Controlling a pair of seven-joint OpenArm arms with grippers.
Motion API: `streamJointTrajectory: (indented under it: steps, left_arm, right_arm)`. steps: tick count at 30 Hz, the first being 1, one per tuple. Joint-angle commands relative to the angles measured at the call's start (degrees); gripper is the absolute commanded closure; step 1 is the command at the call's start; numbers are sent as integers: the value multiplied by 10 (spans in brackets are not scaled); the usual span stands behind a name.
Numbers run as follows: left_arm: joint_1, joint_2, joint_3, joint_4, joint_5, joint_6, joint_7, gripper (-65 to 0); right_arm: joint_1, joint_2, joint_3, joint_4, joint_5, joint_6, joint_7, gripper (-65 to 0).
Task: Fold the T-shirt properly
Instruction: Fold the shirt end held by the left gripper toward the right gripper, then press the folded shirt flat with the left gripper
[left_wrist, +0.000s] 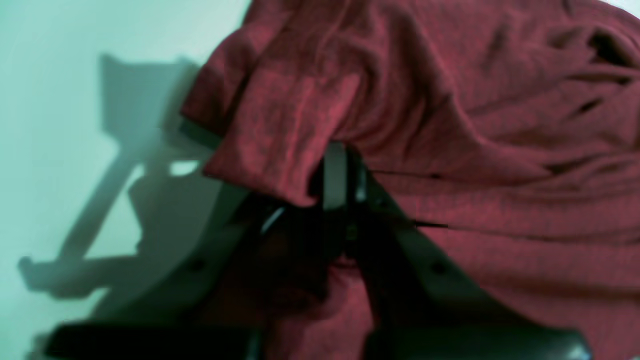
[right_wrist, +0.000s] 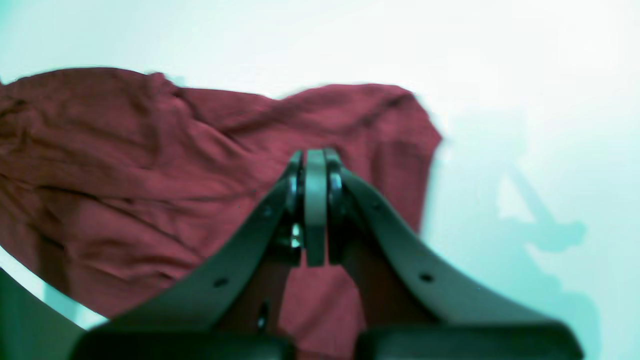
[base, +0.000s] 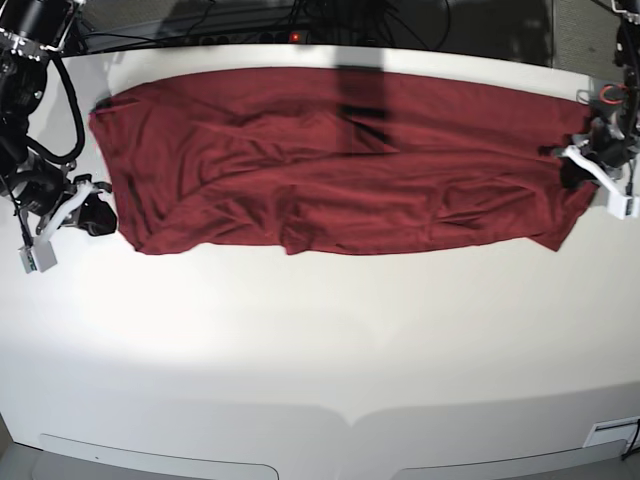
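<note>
One T-shirt (base: 330, 165) sprawls across the white table (base: 320, 340); the left gripper (left_wrist: 336, 172) at three o'clock pinches its edge, while the right gripper (right_wrist: 316, 165) at nine is closed, empty.

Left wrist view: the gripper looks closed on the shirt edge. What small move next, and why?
Probably lift the left gripper slightly. It is shut on a fold at the edge of the dark red knit shirt, which lies spread and wrinkled on the white table. The shut right gripper seems to hold nothing.
</note>
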Motion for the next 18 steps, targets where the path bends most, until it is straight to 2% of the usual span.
streamJointTrajectory:
  steps: [1, 4, 5, 9, 11, 13, 18]
  left_arm:
    - [-5, -16, -14, 7, -4, 0, -12, 0]
    - [-5, -30, -34, 7, -10, 0, -8, 0]
    - [-6, -33, -39, 7, -30, 0, 3, 0]
    - [-5, -28, -48, 28, -208, -2, 92, 0]
    - [-4, -7, -48, 59, -274, -21, 144, 0]
    - [5, 26, -42, 95, -315, -31, 154, 0]
    - [28, 126, 21, 164, -298, -31, 118, 0]
  right_arm:
    - [8, 11, 4, 9, 14, 3, 9, 0]
    - [8, 11, 4, 9, 14, 3, 9, 0]
    - [8, 11, 4, 9, 14, 3, 9, 0]
    - [8, 11, 4, 9, 14, 3, 9, 0]
    - [8, 11, 4, 9, 14, 3, 10, 0]
    - [8, 11, 4, 9, 20, 3, 10, 0]
    - [8, 11, 4, 9, 28, 3, 9, 0]
